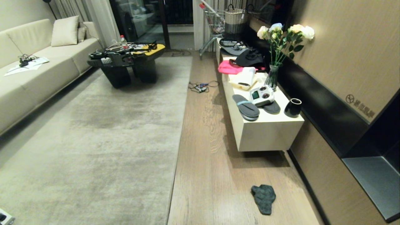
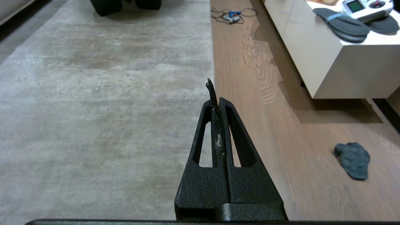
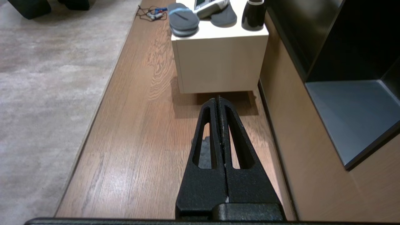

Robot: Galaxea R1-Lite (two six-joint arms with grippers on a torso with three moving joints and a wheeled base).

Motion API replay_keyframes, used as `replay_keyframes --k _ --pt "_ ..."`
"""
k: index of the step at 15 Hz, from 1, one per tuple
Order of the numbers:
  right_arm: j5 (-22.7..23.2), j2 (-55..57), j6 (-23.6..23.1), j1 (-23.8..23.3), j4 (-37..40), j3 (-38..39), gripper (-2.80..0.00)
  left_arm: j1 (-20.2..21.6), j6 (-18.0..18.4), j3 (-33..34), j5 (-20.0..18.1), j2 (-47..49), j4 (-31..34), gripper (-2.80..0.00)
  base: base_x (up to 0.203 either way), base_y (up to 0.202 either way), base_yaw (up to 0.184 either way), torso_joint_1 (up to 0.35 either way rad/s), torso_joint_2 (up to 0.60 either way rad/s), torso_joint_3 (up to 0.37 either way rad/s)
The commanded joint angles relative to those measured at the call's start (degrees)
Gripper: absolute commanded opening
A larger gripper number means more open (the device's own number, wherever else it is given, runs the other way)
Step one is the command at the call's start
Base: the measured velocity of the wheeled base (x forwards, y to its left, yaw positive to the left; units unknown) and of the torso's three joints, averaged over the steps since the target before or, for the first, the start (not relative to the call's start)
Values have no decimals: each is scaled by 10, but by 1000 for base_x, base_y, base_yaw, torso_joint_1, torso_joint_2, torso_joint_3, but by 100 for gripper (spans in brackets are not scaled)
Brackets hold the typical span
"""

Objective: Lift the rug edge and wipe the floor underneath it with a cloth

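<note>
The pale rug covers the left of the room; its straight rug edge runs away from me along the wood floor. The small dark grey cloth lies flat on the floor near the right wall, well apart from the rug. Neither arm shows in the head view. My left gripper is shut and empty, high over the rug edge, with a thin dark sliver poking out between its tips; the cloth lies off to its side. My right gripper is shut above the floor, and the cloth peeks through one finger's slot.
A low white cabinet carrying slippers, a controller, a black cup and a vase of flowers lines the right wall. Cables lie on the floor farther ahead. A dark coffee table stands on the rug, a sofa at left.
</note>
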Motion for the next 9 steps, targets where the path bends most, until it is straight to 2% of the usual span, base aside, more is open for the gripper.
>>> replay_keyframes --k 1,9 --pt "0 1 -1 0 0 0 -280 0 0 0 0 1 0 -280 0 0 0 26 -459 -407" --pt "0 1 -3 0 0 1 -280 0 0 0 0 1 0 -280 0 0 0 90 -473 -374"
